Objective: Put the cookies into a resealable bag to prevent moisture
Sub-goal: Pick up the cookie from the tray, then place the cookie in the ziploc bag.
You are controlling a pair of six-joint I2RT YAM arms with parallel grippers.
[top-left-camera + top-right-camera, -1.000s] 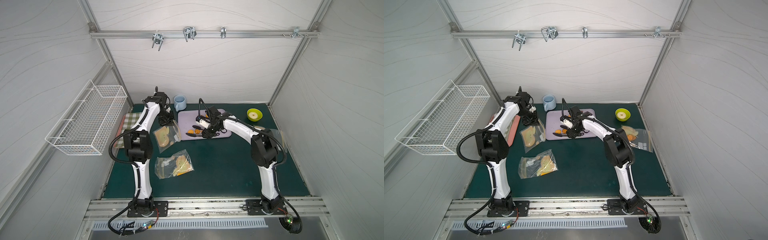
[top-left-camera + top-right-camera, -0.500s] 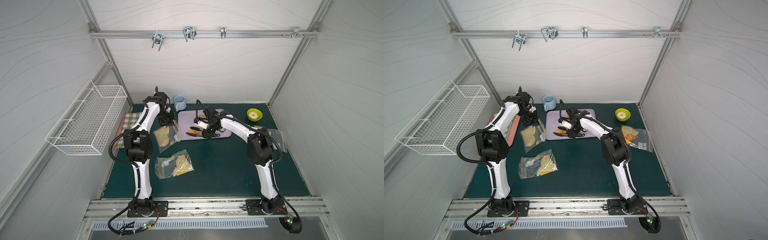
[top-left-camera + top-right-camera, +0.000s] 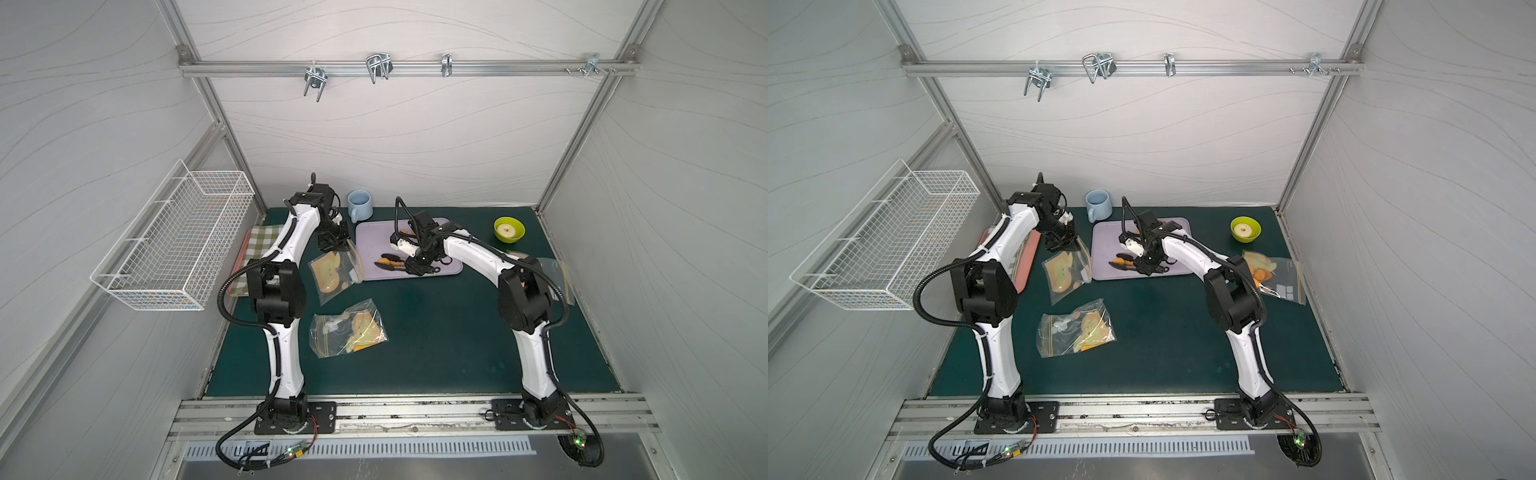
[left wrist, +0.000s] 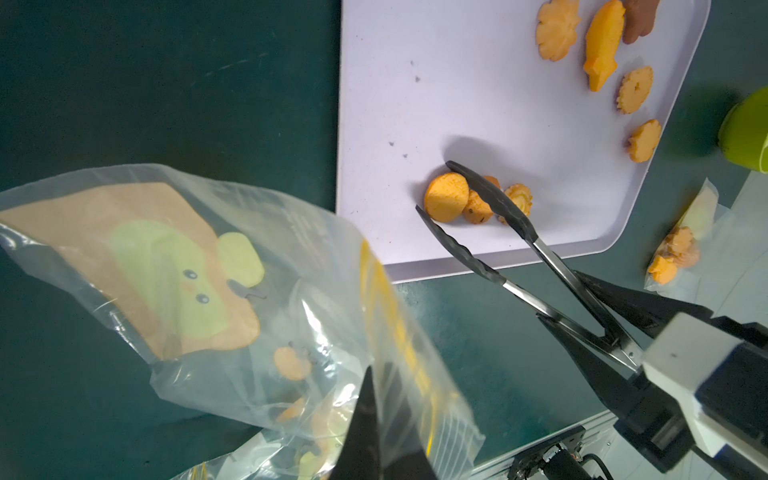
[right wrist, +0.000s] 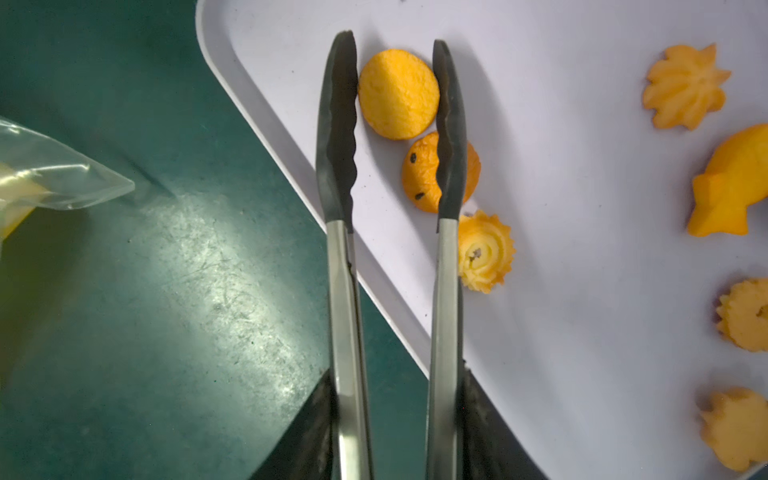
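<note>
Over the last second my right gripper (image 5: 395, 415) has squeezed harder, so the tongs (image 5: 338, 249) have drawn in from wide to narrow; the arm itself has barely shifted. The blades now bracket one round cookie (image 5: 398, 94) near their tips, each blade touching its edge; whether it has left the tray (image 5: 582, 374) I cannot tell. A speckled cookie (image 5: 419, 174) lies partly under one blade, just behind the round one; I judge it may get dragged along. A swirled cookie lies against that same tong arm, next to the speckled one; the other cookies (image 4: 557, 33) sit well out to that same blade's side.

My left gripper (image 4: 374, 432) is pinched closed on the rim of the bag (image 4: 208, 270), off the opposite blade, over the mat (image 5: 166, 291); I take it the rim is held up to keep the mouth open and the carry short.

The right wrist view shows the blade contact plainly, but only a corner of the bag; the left wrist view shows the bag's raised rim and my grip on the tong handles; in both top views the cookies are too small to sort.
</note>
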